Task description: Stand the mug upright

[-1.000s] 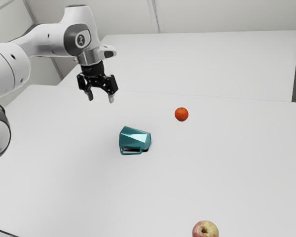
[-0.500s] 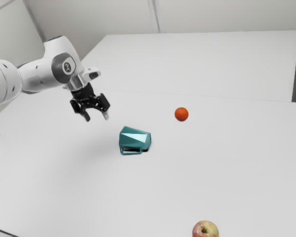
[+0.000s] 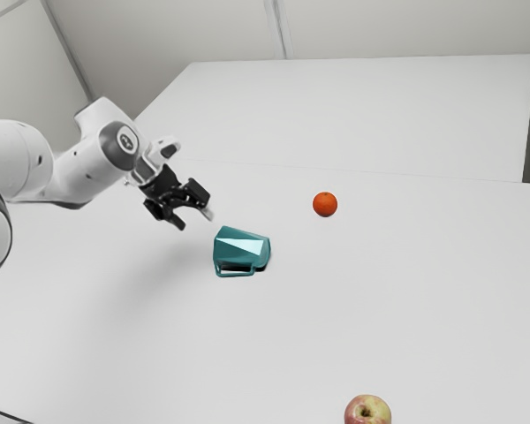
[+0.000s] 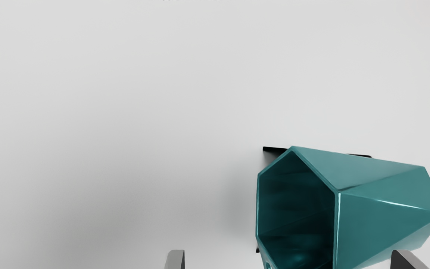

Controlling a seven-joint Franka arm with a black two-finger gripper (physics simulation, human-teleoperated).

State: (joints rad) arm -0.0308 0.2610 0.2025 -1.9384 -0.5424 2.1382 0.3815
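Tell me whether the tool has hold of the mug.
No, in the exterior view the open tool hangs toward the view's left of the tipped mug, with a gap between its fingertips and the mug.

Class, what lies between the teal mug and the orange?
A bare stretch of white tabletop lies between the mug, on its side, and the orange, as the exterior view shows.

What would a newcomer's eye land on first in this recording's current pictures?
Probably the faceted teal mug, lying on its side on the white table, its dark open mouth plain in the wrist view. Next, the black two-finger gripper, open and close to the mug, toward the exterior view's left. Then the colour spots: a small round orange fruit beyond the mug and a red-and-yellow apple at the exterior view's bottom edge.
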